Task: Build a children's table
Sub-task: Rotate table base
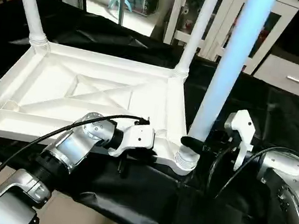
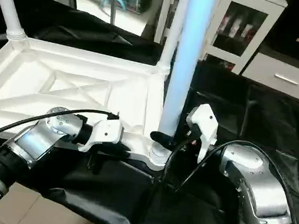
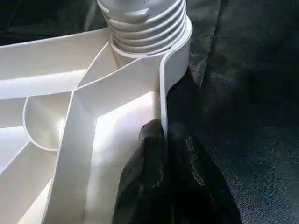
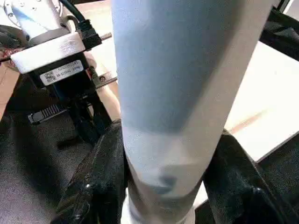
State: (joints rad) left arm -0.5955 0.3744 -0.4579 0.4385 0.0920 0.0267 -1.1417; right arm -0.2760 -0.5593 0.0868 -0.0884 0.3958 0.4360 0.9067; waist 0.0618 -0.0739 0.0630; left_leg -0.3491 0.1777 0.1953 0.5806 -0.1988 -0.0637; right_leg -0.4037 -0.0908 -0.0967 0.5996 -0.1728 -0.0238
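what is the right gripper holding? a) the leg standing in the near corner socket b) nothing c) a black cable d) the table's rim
a: the right gripper has a finger on each side of the leg just above the near corner socket, while the left gripper pinches the tabletop's rim.

both eye views look forward and down from the head, sharing the tabletop [image 1: 85,92] and near leg [image 1: 228,67]. each wrist view sits very close: left at the tabletop's rim, right against the leg.
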